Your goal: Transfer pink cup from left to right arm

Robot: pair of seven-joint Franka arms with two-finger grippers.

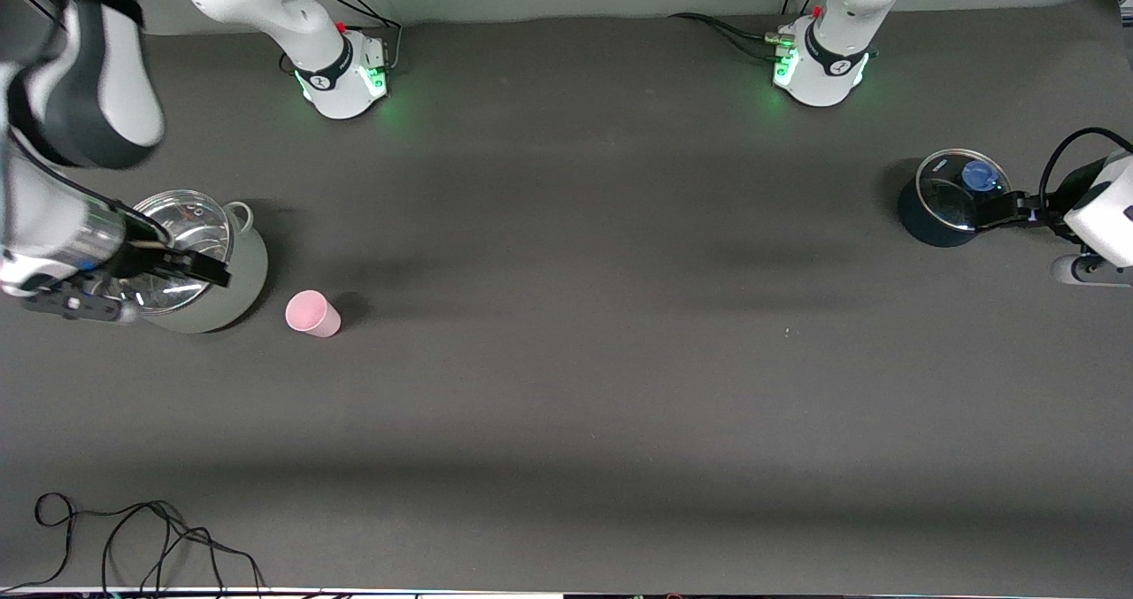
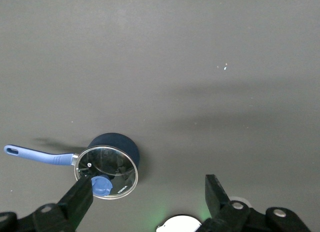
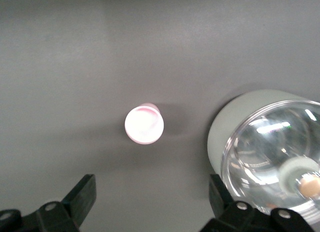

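The pink cup (image 1: pixel 312 313) stands upright on the table, mouth up, just beside the pale pot (image 1: pixel 239 294) at the right arm's end. Nothing holds it. My right gripper (image 1: pixel 196 267) hovers over that pot's glass lid, open and empty. In the right wrist view the cup (image 3: pixel 144 124) lies ahead of the open right gripper (image 3: pixel 152 194), apart from the fingers. My left gripper (image 1: pixel 998 211) is open and empty over the dark blue saucepan (image 1: pixel 925 220) at the left arm's end. The left wrist view shows the left gripper (image 2: pixel 149 192) open, with no cup in sight.
The pale pot (image 3: pixel 225 127) has a glass lid with a knob. The blue saucepan (image 2: pixel 120 142) has a glass lid with a blue knob and a long blue handle (image 2: pixel 35 155). Loose black cables (image 1: pixel 133 537) lie at the table's edge nearest the front camera.
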